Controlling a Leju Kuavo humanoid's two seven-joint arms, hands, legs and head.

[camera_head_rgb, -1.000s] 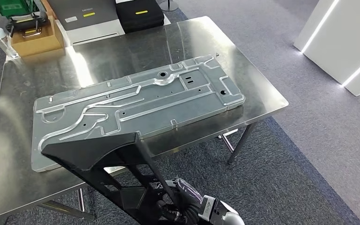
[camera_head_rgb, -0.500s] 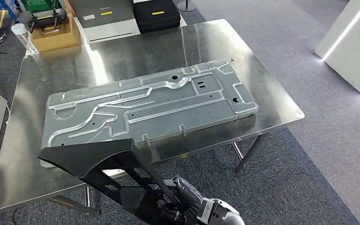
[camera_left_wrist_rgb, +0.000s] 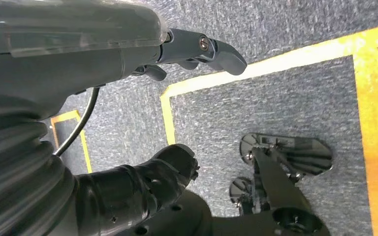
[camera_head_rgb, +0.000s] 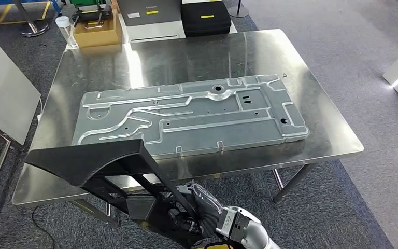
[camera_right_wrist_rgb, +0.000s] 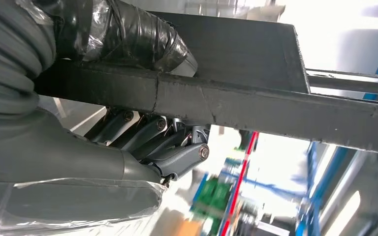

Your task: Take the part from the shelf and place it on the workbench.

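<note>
The right robot hand [camera_head_rgb: 199,210] grips the black part [camera_head_rgb: 109,168] low in the head view, fingers [camera_right_wrist_rgb: 170,147] curled under one of its bars and the taped thumb [camera_right_wrist_rgb: 138,37] pressed on the other side. The part is held in the air at the near edge of the worktop [camera_head_rgb: 321,104], its broad flat end raised over the near left corner, its open frame of struts running down toward the hand; whether it touches the steel surface cannot be told. The left robot hand [camera_left_wrist_rgb: 177,59] hangs over grey carpet marked with yellow tape [camera_left_wrist_rgb: 374,123], holding nothing, fingers loosely apart. On the worktop lies a large stamped metal panel [camera_head_rgb: 192,116], flat, spanning most of its width. Beyond the far edge stand a cardboard box [camera_head_rgb: 98,31], a grey case [camera_head_rgb: 150,18] and a black case [camera_head_rgb: 205,15], each case with a yellow label
</note>
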